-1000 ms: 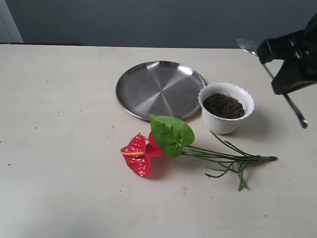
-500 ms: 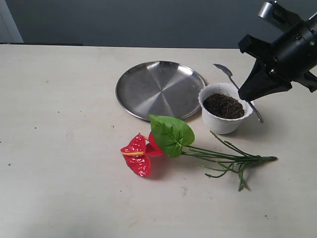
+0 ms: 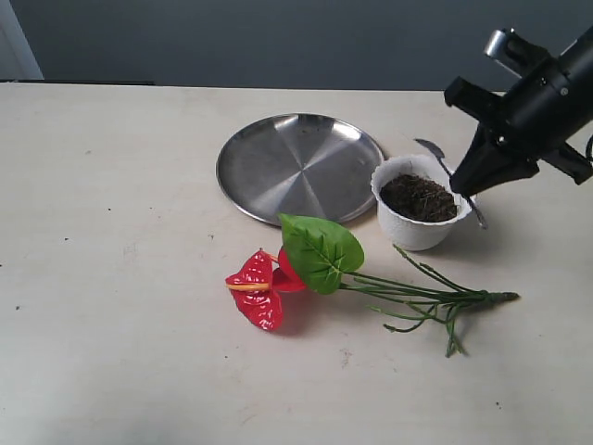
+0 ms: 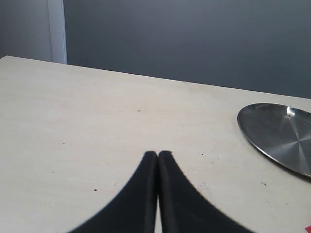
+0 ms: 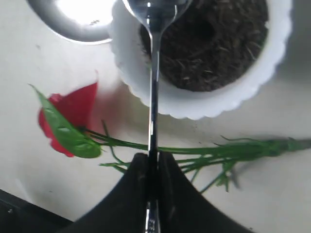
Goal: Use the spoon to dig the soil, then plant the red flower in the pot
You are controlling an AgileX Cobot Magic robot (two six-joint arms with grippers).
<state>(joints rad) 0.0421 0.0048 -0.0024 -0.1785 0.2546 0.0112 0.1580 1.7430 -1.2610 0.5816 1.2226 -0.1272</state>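
My right jaws clamp the spoon (image 5: 153,97) by its handle, bowl at the rim of the pot (image 3: 408,232) holding soil (image 3: 419,197); my left jaws are pressed together.

At centre right of the exterior view, a white pot (image 3: 414,234) with embossed sides and a scalloped rim is seen, its soil (image 3: 419,197) dark brown-black with pale fibres. The red flower (image 3: 258,289) at lower centre is marked by glossy red blooms, a yellow spike, a veined green leaf and green stems. The spoon (image 3: 432,147) and the plate (image 3: 296,167) are silver. The table (image 3: 111,232) is coloured cream with dark specks; the right gripper (image 3: 461,185) and the left gripper (image 4: 158,155) are black.
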